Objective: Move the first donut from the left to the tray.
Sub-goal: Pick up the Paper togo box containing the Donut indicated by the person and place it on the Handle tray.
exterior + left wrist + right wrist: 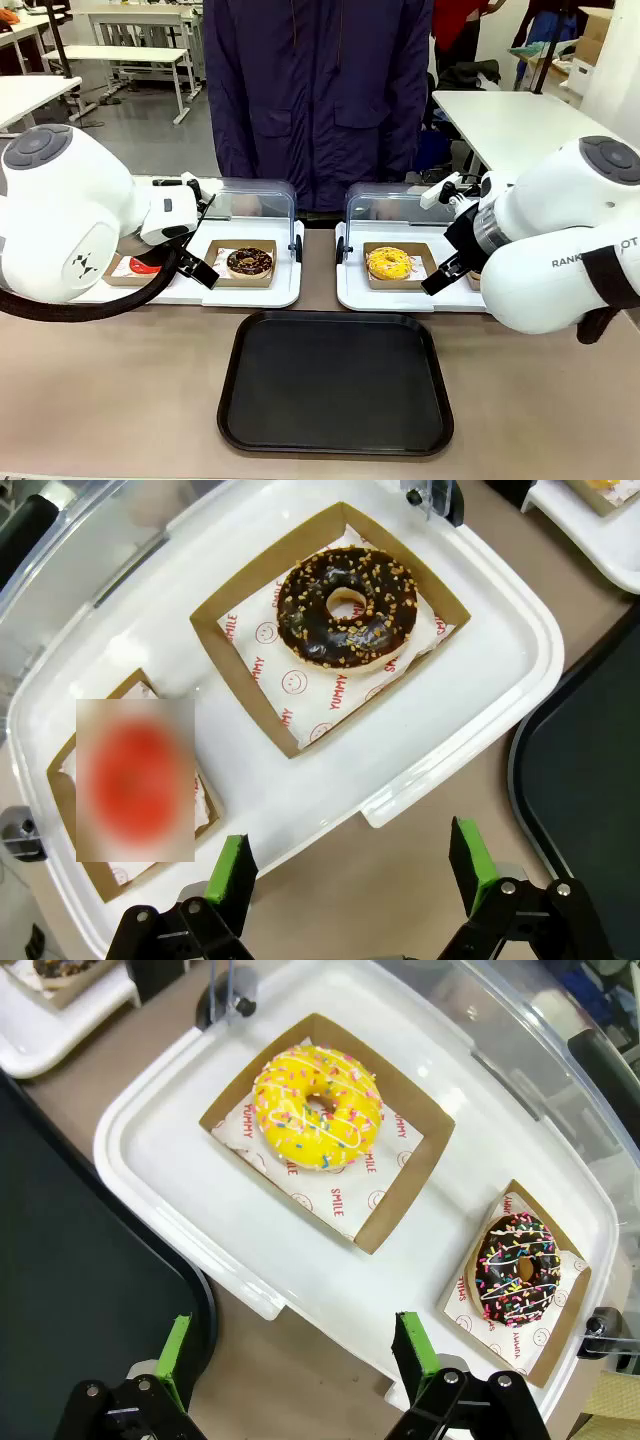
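The first donut from the left (135, 780), red-iced in a brown cardboard holder, sits at the left end of a white tray (480, 680); the front view shows a sliver of this donut (143, 266) behind my left arm. My left gripper (350, 875) hovers open and empty above the tray's near rim, to the right of the red donut; in the front view the left gripper (196, 268) sits between the two holders. The black tray (335, 382) lies in the middle near me and its edge shows at the right of the left wrist view (590, 770). My right gripper (295, 1355) is open and empty.
A chocolate donut with nuts (346, 607) shares the left white tray. On the right white tray (150, 1140) are a yellow donut (316, 1107) and a dark sprinkled donut (517, 1270). Clear lids (258, 200) stand open behind. A person (320, 100) stands at the far side.
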